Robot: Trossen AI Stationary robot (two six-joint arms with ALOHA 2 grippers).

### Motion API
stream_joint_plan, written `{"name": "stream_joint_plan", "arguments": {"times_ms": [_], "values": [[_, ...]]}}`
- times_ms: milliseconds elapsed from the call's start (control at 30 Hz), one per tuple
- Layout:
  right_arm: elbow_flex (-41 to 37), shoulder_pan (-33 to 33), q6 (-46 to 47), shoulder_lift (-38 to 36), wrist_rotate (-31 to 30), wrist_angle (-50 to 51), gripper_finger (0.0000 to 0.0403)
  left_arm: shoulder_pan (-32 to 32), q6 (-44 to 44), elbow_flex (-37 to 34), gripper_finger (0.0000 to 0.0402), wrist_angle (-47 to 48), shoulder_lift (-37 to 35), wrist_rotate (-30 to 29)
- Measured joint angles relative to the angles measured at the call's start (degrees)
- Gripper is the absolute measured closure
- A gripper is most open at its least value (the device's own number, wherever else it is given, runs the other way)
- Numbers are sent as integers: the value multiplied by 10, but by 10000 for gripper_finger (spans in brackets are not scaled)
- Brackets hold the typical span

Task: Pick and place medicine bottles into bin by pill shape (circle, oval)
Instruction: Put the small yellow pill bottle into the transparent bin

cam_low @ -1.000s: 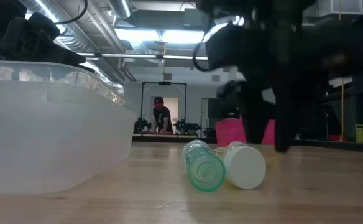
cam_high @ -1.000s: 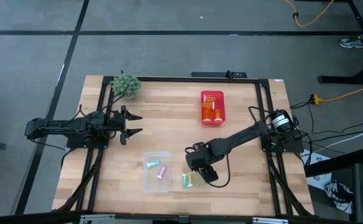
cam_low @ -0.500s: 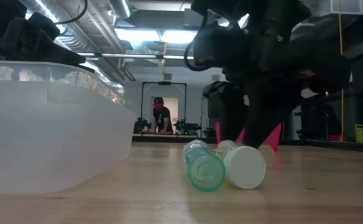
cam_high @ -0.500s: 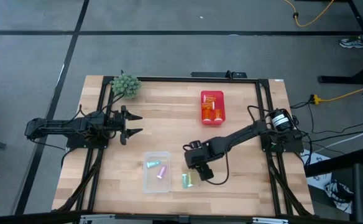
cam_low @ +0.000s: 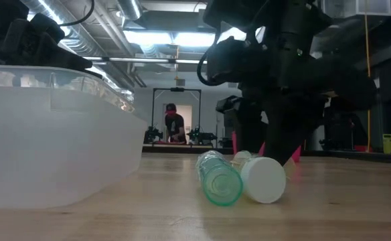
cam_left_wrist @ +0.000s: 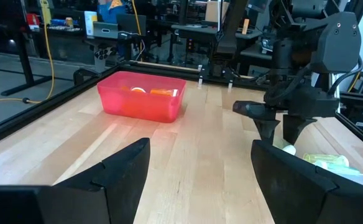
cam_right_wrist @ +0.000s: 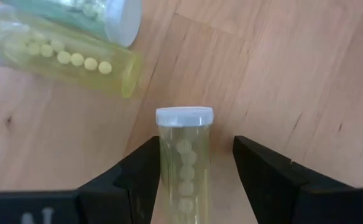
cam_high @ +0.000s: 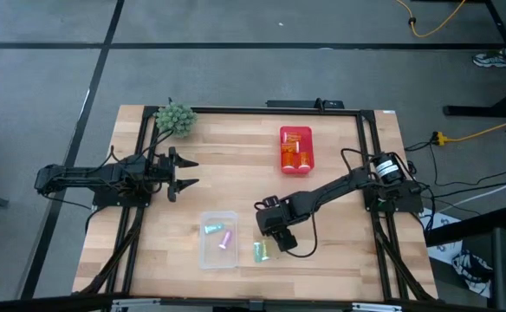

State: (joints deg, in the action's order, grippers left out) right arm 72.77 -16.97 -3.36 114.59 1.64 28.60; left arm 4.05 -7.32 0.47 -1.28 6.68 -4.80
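1. High view showed the right gripper [cam_high: 281,241] lowered over the wooden surface [cam_high: 236,165], just beside the clear bin [cam_high: 218,239], above a small cluster of medicine bottles [cam_high: 262,251] lying on the wood.
2. Right wrist view showed its jaws spread on either side of a pale yellow bottle [cam_right_wrist: 184,163] with a white cap; the fingers [cam_right_wrist: 141,177] stood close to the bottle's sides, and whether they touched it could not be told.
3. That bottle held a column of round, pale pills.
4. Just beyond it lay a second yellow bottle [cam_right_wrist: 57,53] on its side, with a row of round pills inside, and a green bottle [cam_right_wrist: 82,12] lay touching it.
5. Low view showed the green bottle [cam_low: 218,178] and a white-capped bottle [cam_low: 261,177] lying side by side on the surface, closed base and cap toward the camera, with the right gripper [cam_low: 276,144] standing right behind them.
6. Clear bin [cam_low: 48,134] sat beside them and, from above, held a green and a pink bottle [cam_high: 218,232].
7. Red bin [cam_high: 295,149] sat farther back on the surface, well apart, holding orange bottles [cam_high: 298,158].
8. Left gripper [cam_high: 184,172] hovered off at the left side of the surface with its jaws spread and holding nothing.
9. A spiky green ball [cam_high: 174,119] rested at the back left corner.
10. A person [cam_low: 174,125] showed far off in the room behind.
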Motion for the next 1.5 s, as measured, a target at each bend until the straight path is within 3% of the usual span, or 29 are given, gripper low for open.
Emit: {"name": "stream_joint_plan", "arguments": {"times_ms": [200, 567, 667, 900, 1067, 1167, 1500], "values": [[0, 0, -1, 0, 0, -1, 208, 0, 0, 0, 129, 0, 0, 0], [0, 6, -6, 0, -7, -2, 313, 0, 0, 0, 129, 0, 0, 0], [3, 7, -5, 0, -67, 0, 316, 0, 0, 0, 129, 0, 0, 0], [35, 9, 17, 2, -348, 1, 307, 0, 0, 0, 129, 0, 0, 0], [62, 8, 28, 2, -455, -26, 307, 0, 0, 0, 129, 0, 0, 0], [68, 9, 29, 2, -482, -86, 307, 0, 0, 0, 129, 0, 0, 0], [68, 9, -5, 1, -474, -302, 306, 0, 0, 0, 129, 0, 0, 0]]}}
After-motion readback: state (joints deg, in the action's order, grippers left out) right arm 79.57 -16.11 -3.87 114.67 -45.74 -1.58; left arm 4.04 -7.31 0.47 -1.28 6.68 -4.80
